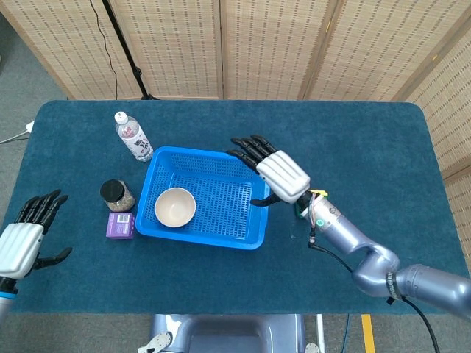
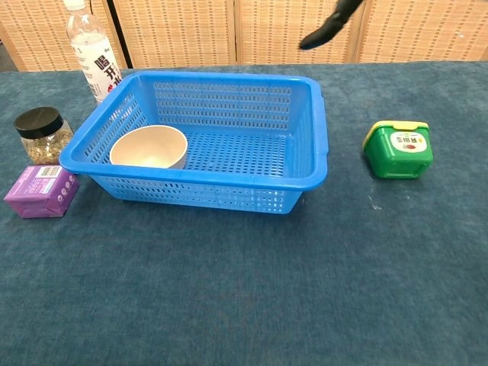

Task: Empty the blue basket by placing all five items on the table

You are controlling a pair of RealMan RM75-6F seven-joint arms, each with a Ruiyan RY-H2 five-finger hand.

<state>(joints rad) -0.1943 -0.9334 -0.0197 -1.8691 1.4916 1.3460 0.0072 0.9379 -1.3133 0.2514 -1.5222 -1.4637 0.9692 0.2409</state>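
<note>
The blue basket [image 1: 254, 165] [image 2: 309, 171] stands mid-table with a cream bowl [image 1: 174, 207] [image 2: 149, 146] in its left end. A green tub with a yellow lid [image 2: 398, 149] sits on the cloth right of the basket; in the head view my right arm hides most of it. My right hand [image 1: 274, 173] hovers open over the basket's right rim, fingers spread and empty; the chest view catches only a dark fingertip [image 2: 328, 27]. My left hand [image 1: 26, 237] is open and empty at the table's left edge. A water bottle [image 1: 132, 137] [image 2: 92, 53], a jar [image 1: 118, 195] [image 2: 42, 134] and a purple box [image 1: 121, 226] [image 2: 42, 191] stand left of the basket.
Dark blue cloth covers the table [image 1: 221, 279]. Wicker screens [image 1: 272, 44] close off the back. A black stand pole [image 1: 125, 48] rises behind the far left corner.
</note>
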